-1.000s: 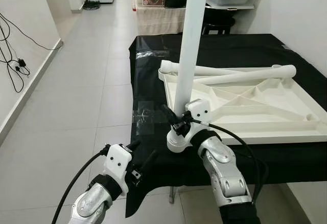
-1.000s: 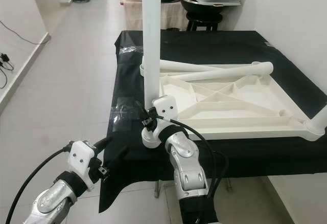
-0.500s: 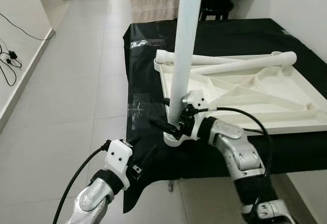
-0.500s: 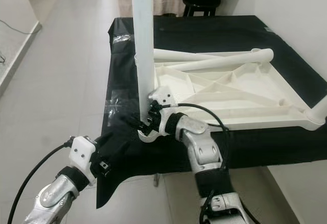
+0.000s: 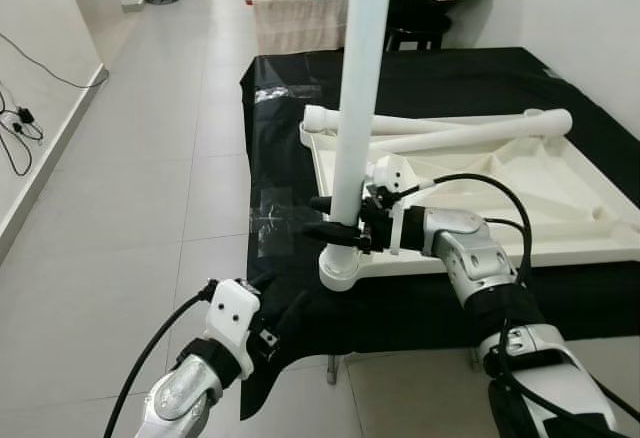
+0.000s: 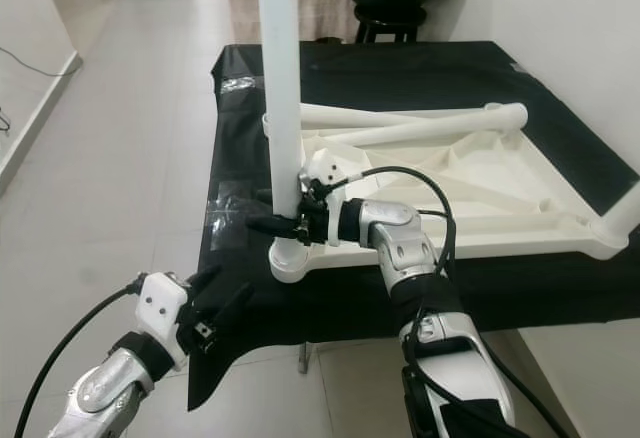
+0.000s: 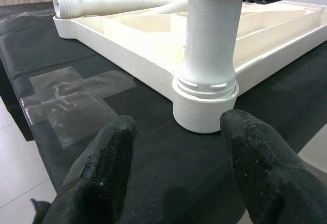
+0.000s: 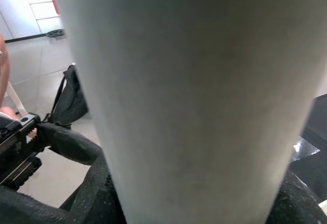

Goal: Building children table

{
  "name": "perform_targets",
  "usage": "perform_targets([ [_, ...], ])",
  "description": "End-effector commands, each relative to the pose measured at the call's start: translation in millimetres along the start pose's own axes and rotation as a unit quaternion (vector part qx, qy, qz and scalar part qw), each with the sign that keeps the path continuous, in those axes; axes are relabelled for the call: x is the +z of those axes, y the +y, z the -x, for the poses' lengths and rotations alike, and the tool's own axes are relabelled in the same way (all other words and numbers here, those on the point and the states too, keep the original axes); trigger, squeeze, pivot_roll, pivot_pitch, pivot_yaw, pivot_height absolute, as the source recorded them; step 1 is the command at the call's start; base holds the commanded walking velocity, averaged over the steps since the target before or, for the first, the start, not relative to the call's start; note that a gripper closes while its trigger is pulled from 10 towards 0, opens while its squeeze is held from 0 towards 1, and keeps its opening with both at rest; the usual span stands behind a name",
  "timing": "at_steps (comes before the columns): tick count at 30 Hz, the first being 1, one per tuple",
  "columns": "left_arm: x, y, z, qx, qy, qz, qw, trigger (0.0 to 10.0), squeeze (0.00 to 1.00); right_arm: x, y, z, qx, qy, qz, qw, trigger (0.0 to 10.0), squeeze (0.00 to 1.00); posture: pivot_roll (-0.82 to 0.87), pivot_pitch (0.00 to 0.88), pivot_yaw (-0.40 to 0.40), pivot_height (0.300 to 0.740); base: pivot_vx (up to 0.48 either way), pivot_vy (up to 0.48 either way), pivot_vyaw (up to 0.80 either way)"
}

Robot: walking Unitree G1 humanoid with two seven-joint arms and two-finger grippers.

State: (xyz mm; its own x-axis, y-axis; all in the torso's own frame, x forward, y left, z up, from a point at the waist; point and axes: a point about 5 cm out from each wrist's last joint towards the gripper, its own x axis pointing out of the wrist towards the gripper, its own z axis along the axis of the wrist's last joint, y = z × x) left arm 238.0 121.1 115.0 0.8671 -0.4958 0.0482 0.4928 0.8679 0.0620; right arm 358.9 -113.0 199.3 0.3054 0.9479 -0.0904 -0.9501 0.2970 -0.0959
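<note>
Two loose legs (image 5: 450,136) lie behind the right claw's (image 5: 325,218) upright leg (image 5: 357,88).

My right gripper (image 6: 283,224) clasps the upright white table leg (image 6: 281,98) just above its socket at the near corner of the upturned white tabletop (image 6: 450,193), which lies on the black-draped desk (image 6: 400,68). Two loose legs (image 6: 400,123) rest across its far edge. My left gripper (image 6: 218,308) hangs open at the desk's near edge, touching nothing.
</note>
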Motion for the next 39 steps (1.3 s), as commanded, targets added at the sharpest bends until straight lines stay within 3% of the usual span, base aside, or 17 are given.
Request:
perform_targets([
  [1, -2, -2.4, 1.7, 0.000, 0.005, 0.000, 1.000, 10.0, 0.00, 0, 2.2, -4.6, 0.019, -0.003, -0.011, 1.000, 0.0, 0.00, -0.01, 0.125, -0.055, 0.740, 0.000, 0.000, 0.00],
  [10, -1, -2.7, 2.1, 0.000, 0.003, 0.002, 1.000, 10.0, 0.00, -19, 7.9, 9.4, -0.057, -0.011, -0.011, 0.998, 0.0, 0.00, -0.02, 0.137, -0.055, 0.740, 0.000, 0.000, 0.00],
  [11, -1, -0.8, 3.1, 0.000, 0.003, 0.001, 1.000, 10.0, 0.00, -37, 23.4, -1.2, -0.225, -0.082, -0.076, 0.968, 0.0, 0.00, -0.05, 0.150, -0.048, 0.740, 0.000, 0.000, 0.00],
  [12, 0, 0.8, 3.8, 0.001, 0.003, 0.001, 1.000, 10.0, 0.00, -59, 45.0, -0.7, -0.338, -0.084, -0.125, 0.929, 0.0, 0.00, -0.05, 0.151, -0.045, 0.740, 0.000, 0.000, 0.00],
  [13, 0, 0.8, 3.8, 0.001, 0.003, 0.001, 1.000, 10.0, 0.00, -59, 45.0, -0.7, -0.338, -0.084, -0.125, 0.929, 0.0, 0.00, -0.05, 0.151, -0.045, 0.740, 0.000, 0.000, 0.00],
  [14, 0, 2.7, 3.9, 0.000, 0.003, 0.000, 1.000, 10.0, 0.00, -50, 56.8, -1.6, -0.375, -0.084, -0.070, 0.920, 0.0, 0.00, -0.06, 0.157, -0.036, 0.740, 0.000, 0.000, 0.00],
  [16, 0, 4.3, 3.9, 0.000, 0.004, 0.000, 1.000, 10.0, 0.00, -53, 60.9, -3.9, -0.389, -0.070, -0.064, 0.916, 0.0, 0.00, -0.08, 0.146, -0.020, 0.740, 0.000, 0.000, 0.00],
  [17, 0, 4.4, 2.3, -0.004, 0.004, 0.002, 1.000, 10.0, 0.00, -56, 56.5, -5.8, -0.373, -0.055, -0.061, 0.924, 0.0, 0.00, -0.06, 0.144, -0.035, 0.740, 0.000, 0.000, 0.00],
  [27, -1, 7.4, 1.4, -0.002, 0.005, 0.001, 1.000, 10.0, 0.00, -58, 52.3, -10.9, -0.362, -0.045, -0.065, 0.929, 0.0, 0.00, -0.05, 0.133, -0.020, 0.740, 0.000, 0.000, 0.00],
  [28, -1, 8.0, 1.4, 0.000, 0.005, 0.001, 1.000, 10.0, 0.00, -56, 52.7, -10.8, -0.361, -0.048, -0.069, 0.929, 6.5, 0.00, -0.03, 0.126, -0.019, 0.740, 0.000, 0.000, 0.00],
  [29, 0, 8.1, 1.4, 0.000, 0.006, 0.000, 1.000, 10.0, 0.00, -55, 51.5, -10.3, -0.357, -0.056, -0.087, 0.928, 10.0, 0.00, -0.03, 0.126, -0.019, 0.740, 0.000, 0.000, 0.00],
  [33, -1, 7.5, 1.2, -0.002, 0.008, -0.002, 1.000, 10.0, 0.00, -48, 54.4, -9.9, -0.346, -0.074, -0.117, 0.928, 10.0, 0.00, -0.02, 0.120, -0.019, 0.740, 0.000, 0.000, 0.00],
  [34, -1, 7.0, 1.1, -0.003, 0.008, -0.002, 1.000, 10.0, 0.00, -43, 52.5, -10.3, -0.317, -0.081, -0.111, 0.938, 10.0, 1.00, -0.01, 0.119, -0.020, 0.740, 0.000, 0.000, 0.00],
  [35, -1, 7.0, 1.1, -0.003, 0.008, -0.002, 1.000, 10.0, 0.00, -43, 52.5, -10.3, -0.317, -0.081, -0.111, 0.938, 10.0, 1.00, -0.01, 0.119, -0.020, 0.740, 0.000, 0.000, 0.00],
  [37, -1, 5.0, 2.0, -0.010, 0.011, -0.009, 1.000, 10.0, 0.00, -31, 41.4, -9.9, -0.252, -0.080, -0.077, 0.961, 10.0, 1.00, 0.00, 0.113, -0.027, 0.740, 0.000, 0.000, 0.00],
  [38, -1, 5.0, 2.0, -0.010, 0.011, -0.009, 1.000, 10.0, 0.00, -31, 41.4, -9.9, -0.252, -0.080, -0.077, 0.961, 10.0, 1.00, 0.00, 0.113, -0.027, 0.740, 0.000, 0.000, 0.00],
  [39, -1, 3.7, 2.6, -0.016, 0.012, -0.014, 1.000, 10.0, 0.00, -27, 35.1, -8.6, -0.235, -0.076, -0.064, 0.967, 10.0, 0.57, 0.00, 0.112, -0.029, 0.740, 0.000, 0.000, 0.00],
])
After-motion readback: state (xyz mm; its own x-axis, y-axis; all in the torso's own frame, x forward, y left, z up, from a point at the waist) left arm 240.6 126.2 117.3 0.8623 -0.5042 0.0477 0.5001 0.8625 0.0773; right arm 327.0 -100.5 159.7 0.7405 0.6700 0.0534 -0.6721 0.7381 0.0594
